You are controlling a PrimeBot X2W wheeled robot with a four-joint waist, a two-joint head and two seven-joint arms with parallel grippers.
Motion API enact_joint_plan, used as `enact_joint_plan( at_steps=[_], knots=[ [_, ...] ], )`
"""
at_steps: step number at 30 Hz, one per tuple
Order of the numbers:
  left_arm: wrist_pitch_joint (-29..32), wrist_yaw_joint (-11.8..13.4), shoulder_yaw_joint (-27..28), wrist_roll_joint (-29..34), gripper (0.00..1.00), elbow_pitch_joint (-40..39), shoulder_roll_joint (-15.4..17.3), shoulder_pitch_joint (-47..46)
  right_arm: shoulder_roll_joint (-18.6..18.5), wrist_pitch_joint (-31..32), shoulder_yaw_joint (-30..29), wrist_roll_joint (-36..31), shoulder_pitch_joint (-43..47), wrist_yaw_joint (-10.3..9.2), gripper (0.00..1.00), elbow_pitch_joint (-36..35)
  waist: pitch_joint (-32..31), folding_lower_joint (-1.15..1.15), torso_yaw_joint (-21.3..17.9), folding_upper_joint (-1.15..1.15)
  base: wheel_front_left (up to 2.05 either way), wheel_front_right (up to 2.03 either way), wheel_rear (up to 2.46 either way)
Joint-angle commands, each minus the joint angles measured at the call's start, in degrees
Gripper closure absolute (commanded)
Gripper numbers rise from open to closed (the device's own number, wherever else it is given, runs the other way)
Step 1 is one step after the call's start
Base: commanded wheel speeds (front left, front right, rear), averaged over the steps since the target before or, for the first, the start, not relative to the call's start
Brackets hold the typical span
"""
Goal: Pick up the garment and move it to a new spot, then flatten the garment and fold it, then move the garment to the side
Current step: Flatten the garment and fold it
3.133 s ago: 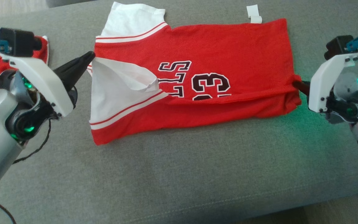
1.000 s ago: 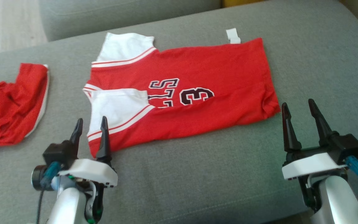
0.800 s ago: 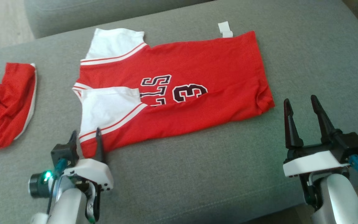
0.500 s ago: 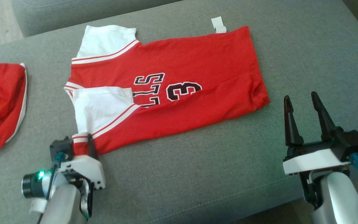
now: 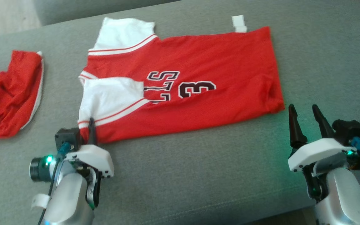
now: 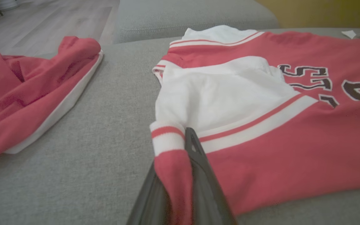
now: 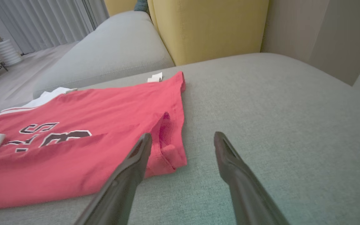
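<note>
Red, soft jersey (image 5: 198, 62) with white sleeves lies in the middle of the fuzzy grey cushion (image 5: 198, 175). Your left gripper (image 5: 86, 128) pinches its seven o'clock corner. Your right gripper (image 5: 303, 112) is spread wide beside the five o'clock corner. Pinch that one too, then lift both evenly so it folds straight.

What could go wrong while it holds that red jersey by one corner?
The left end effector pinches only a thin corner of the jersey; it may slip out when lifted. The right end effector is open beside the hem, holding nothing, so a one-sided pull could undo the fold.
</note>
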Motion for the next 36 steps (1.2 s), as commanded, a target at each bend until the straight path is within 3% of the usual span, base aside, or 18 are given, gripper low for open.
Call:
enact_joint_plan(
  at_steps=[1, 12, 20, 23, 27, 28, 29, 36],
  knots=[
    [-0.93, 0.36, 1.71, 0.11, 1.0, -2.93, 1.21, -1.96, -0.13, 0.65, 0.58, 0.48, -2.9, -0.05, 0.0, 0.2, 0.44, 0.0, 1.25, 0.0, 0.0, 0.0, 0.0],
    [-1.19, -1.32, -1.91, 1.61, 1.0, -9.74, 0.28, -0.96, -0.13, -1.56, 0.88, 1.01, -11.6, -0.05, 0.0, 16.36, 2.35, 0.0, 5.43, 0.0, 0.0, 0.0, 0.0],
    [-1.2, -1.44, -3.03, 1.71, 1.0, -11.04, -0.06, -0.99, -0.13, -3.55, -4.69, -6.68, -15.45, -0.05, 0.0, 25.95, 3.0, 0.0, 6.0, 0.0, 0.0, 0.0, 0.0],
    [-1.2, -1.45, -3.1, 1.71, 1.0, -11.25, -0.02, -1.1, -0.13, -4.09, -6.29, -7.4, -16.9, -0.05, 0.0, 28.95, 3.14, 0.0, 6.01, 0.0, 0.0, 0.0, 0.0],
    [-1.2, -1.55, -3.16, 1.68, 1.0, -11.3, 0.13, -1.17, -0.13, -4.75, -4.27, -4.79, -18.83, -0.05, 0.0, 33.32, 3.18, 0.0, 5.98, 0.0, 0.0, 0.0, 0.0],
    [-1.2, -1.57, -3.14, 1.64, 1.0, -11.27, 0.17, -1.16, -0.13, -4.95, -3.6, -4.1, -19.24, -0.05, 0.22, 34.27, 3.12, 0.0, 5.95, 0.0, 0.0, 0.0, 0.0],
    [-1.2, -1.58, -3.11, 1.6, 1.0, -11.26, 0.23, -1.13, -0.13, -5.12, -2.94, -3.33, -19.61, -0.05, 1.0, 35.2, 3.02, 0.0, 5.91, 0.0, 0.0, 0.0, 0.0],
    [-1.2, -1.35, -2.39, 1.15, 1.0, -11.1, 0.92, 0.02, -0.13, -5.64, 0.65, -1.45, -21.14, -0.05, 1.0, 38.91, 0.8, 0.0, 5.4, 0.0, 0.0, 0.0, 0.0]
  ],
)
